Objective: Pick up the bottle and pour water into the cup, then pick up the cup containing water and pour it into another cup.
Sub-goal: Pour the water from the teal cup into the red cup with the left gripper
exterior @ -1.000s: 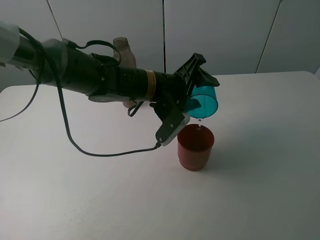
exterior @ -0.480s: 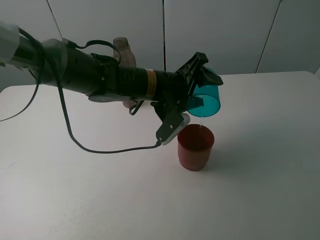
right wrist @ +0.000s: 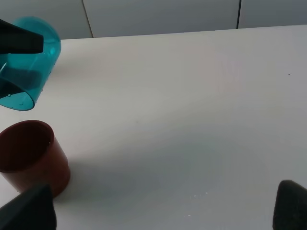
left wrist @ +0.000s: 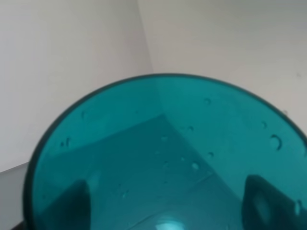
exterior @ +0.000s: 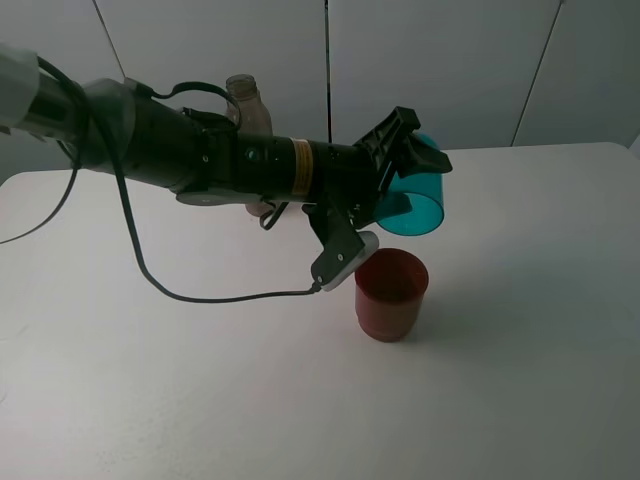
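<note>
My left gripper [exterior: 405, 178] is shut on the teal cup [exterior: 412, 200] and holds it tipped, mouth down, just above and behind the red cup [exterior: 390, 294]. No water stream shows between them. In the left wrist view the teal cup [left wrist: 163, 163] fills the frame, with droplets on its wall and the fingers [left wrist: 76, 201] dark behind it. The bottle [exterior: 248, 102] stands behind my left arm, mostly hidden. In the right wrist view the teal cup [right wrist: 26, 62] hangs over the red cup [right wrist: 31, 155]; my right gripper [right wrist: 158, 215] is open and empty, well to their right.
The white table [exterior: 520, 330] reaches the wall panels at the back. A black cable [exterior: 200, 302] loops down from my left arm to the mount at its wrist, left of the red cup. The right arm is outside the exterior view.
The teal cup has rotated from mouth-down towards level and risen slightly. The thin trickle of water into the red cup has stopped.
</note>
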Controlling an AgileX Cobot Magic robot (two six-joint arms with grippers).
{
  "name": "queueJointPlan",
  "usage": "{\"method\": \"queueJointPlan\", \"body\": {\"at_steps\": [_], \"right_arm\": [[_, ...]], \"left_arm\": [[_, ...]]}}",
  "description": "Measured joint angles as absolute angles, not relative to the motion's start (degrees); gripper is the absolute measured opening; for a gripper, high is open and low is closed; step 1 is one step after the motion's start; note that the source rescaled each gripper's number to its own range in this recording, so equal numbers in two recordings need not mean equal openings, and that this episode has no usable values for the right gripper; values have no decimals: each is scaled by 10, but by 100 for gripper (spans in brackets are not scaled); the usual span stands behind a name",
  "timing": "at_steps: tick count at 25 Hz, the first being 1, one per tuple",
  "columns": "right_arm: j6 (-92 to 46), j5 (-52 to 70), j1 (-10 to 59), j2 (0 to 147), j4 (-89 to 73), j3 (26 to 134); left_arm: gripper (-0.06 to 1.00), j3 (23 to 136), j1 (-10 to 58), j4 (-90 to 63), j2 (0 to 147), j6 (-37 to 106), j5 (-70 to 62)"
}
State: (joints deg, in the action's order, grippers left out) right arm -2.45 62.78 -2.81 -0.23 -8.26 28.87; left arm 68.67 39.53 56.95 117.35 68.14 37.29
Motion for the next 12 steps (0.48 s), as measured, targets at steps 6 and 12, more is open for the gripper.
{"method": "queueJointPlan", "body": {"at_steps": [6,12], "right_arm": [[-24,628,-28,-2,-83,289],[-24,628,-28,-2,-83,289]], "left_arm": [[5,687,395,570,1173,701,374],[5,687,395,571,1173,722,378]]}}
